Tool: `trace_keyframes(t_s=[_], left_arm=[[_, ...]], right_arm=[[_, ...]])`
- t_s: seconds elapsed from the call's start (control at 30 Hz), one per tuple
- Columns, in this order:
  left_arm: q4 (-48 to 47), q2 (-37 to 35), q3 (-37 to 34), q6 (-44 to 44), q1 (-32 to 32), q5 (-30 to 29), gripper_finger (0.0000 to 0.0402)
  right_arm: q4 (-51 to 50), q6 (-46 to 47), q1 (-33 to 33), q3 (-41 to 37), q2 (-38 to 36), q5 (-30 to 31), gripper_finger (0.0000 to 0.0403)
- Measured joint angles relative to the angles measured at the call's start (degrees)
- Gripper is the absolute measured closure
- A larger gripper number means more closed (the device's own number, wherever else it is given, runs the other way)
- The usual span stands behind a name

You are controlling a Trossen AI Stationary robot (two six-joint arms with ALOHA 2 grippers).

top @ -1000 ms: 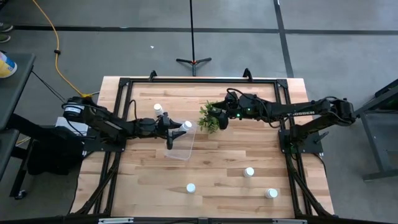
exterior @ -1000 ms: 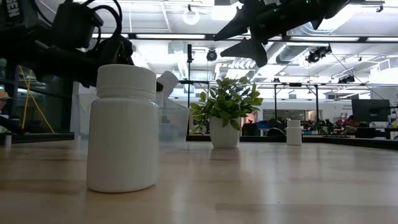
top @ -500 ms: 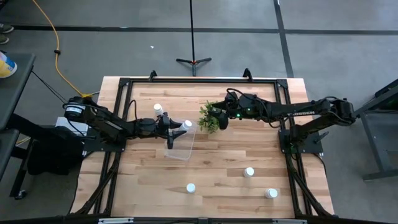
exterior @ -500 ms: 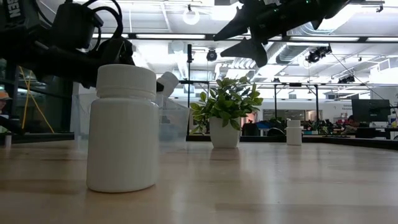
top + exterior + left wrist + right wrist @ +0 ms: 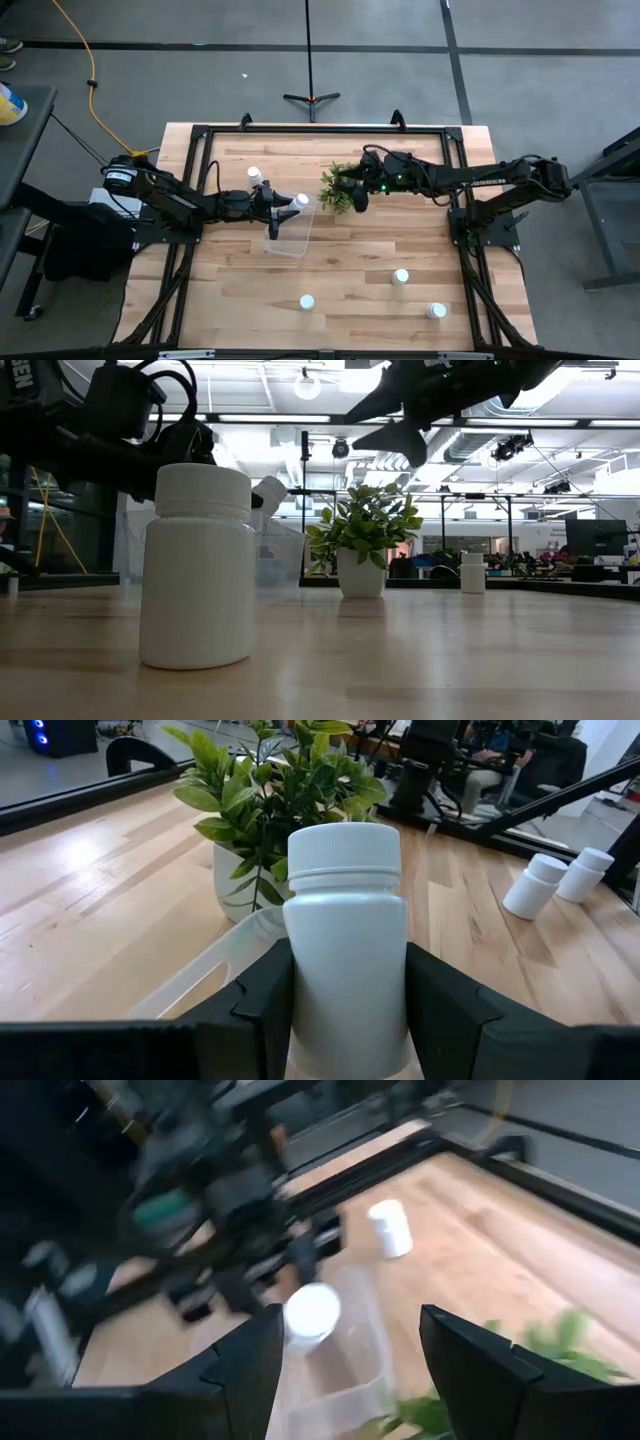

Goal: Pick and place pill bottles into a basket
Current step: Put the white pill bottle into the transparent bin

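The left gripper point(image 5: 284, 203) still grasps a smooth white cylindrical bottle point(image 5: 346, 940) over the clear plastic bin point(image 5: 288, 232), while the spread-fingered right gripper point(image 5: 352, 186) has edged away.

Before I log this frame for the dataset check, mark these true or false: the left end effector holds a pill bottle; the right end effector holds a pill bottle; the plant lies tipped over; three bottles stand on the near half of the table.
1. The left end effector holds a pill bottle. True; it is above the clear bin.
2. The right end effector holds a pill bottle. False: its fingers are open and empty, above the potted plant.
3. The plant lies tipped over. False: it stands upright.
4. Three bottles stand on the near half of the table. True.
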Motion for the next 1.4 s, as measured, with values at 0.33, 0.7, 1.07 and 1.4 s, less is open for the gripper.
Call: trace_keyframes(t_s=[0.33, 0.7, 1.07, 1.4], left_arm=[[-0.79, -0.02, 0.0, 1.99, -0.02, 2.44, 0.0211], [-12.15, -1.27, 4.89, 0.56, -0.02, 4.66, 0.0211], [-54.21, -2.62, 24.68, 11.02, -0.01, 6.63, 0.0211], [-59.11, -8.99, 25.64, 16.05, 0.7, 6.88, 0.0211]], right_arm=[[5.07, -9.81, 3.57, -0.02, 3.93, 0.79, 0.0178], [5.04, -6.38, 3.53, -0.02, 4.91, 3.15, 0.0179], [5.02, -4.84, 3.53, -0.02, 4.91, 2.8, 0.0178], [4.63, -4.85, 3.51, 0.0, 4.91, 2.8, 0.0178]])
